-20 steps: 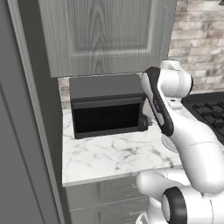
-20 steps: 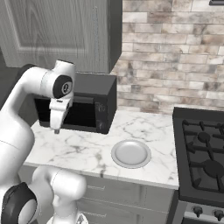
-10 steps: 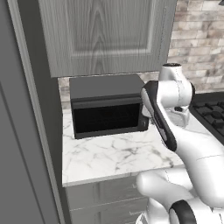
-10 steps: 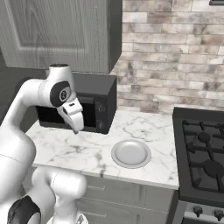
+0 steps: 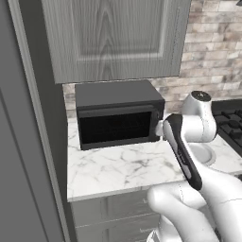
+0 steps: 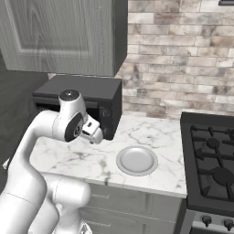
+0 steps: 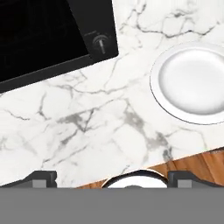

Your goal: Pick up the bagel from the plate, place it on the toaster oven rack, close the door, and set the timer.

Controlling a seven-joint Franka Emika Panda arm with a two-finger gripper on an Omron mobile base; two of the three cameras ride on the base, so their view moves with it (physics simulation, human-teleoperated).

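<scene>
The gripper point(image 6: 93, 131) hung above the counter point(image 7: 87, 131) near the oven's knob point(image 7: 100, 43), apparently open and empty. The plate point(image 6: 136, 160) to its right lay bare, door point(image 5: 116, 126) shut; probably only the timer remained.

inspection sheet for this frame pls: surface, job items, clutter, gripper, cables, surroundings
Surface: white marble counter, veined, in front of the oven.
Plate: light-grey plate on the counter right of the oven; nothing on it.
Bagel: nothing seen.
Oven: black toaster oven stands at the back of the counter under the wall cabinet; the door looks shut; a small knob at its right.
Rack: cannot tell behind the dark glass.
Clutter: nothing seen.
Gripper: gripper hangs over the counter's front edge, fingertips wide apart, nothing between them.
Cables: nothing seen.
Surroundings: grey wall cabinet, brick backsplash, gas stove to the right.
</scene>
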